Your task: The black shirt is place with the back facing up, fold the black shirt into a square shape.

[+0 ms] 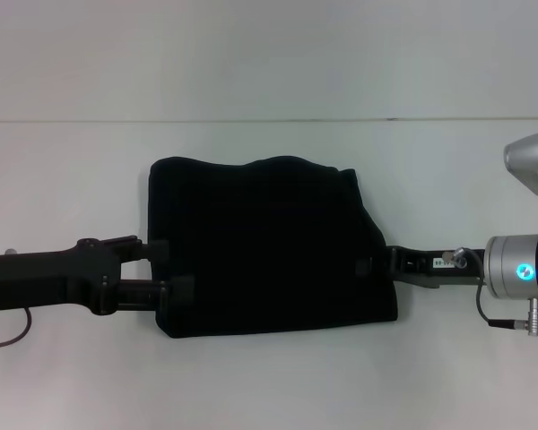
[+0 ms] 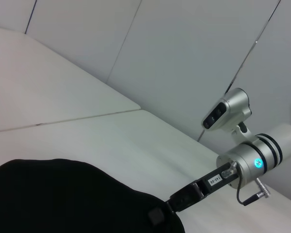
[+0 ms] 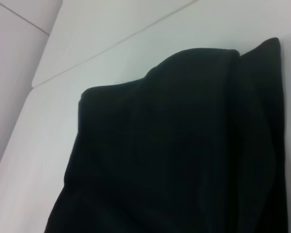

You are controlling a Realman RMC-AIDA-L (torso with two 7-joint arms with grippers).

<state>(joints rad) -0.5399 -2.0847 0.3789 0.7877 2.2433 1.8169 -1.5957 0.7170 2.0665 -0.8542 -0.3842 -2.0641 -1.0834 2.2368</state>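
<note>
Black fabric, the shirt, is lying mid-worktop in the head view, long axis side to side, the left claw spread at its left edge and the right claw meeting its right edge, state untellable. The left wrist view is showing open worktop beyond. The right wrist view is showing folded layers.

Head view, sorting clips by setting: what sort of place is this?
Probably a lab or test bench, not a home: a bare white table, plain white wall panels, and just a black shirt between the left claw and right claw.
</note>
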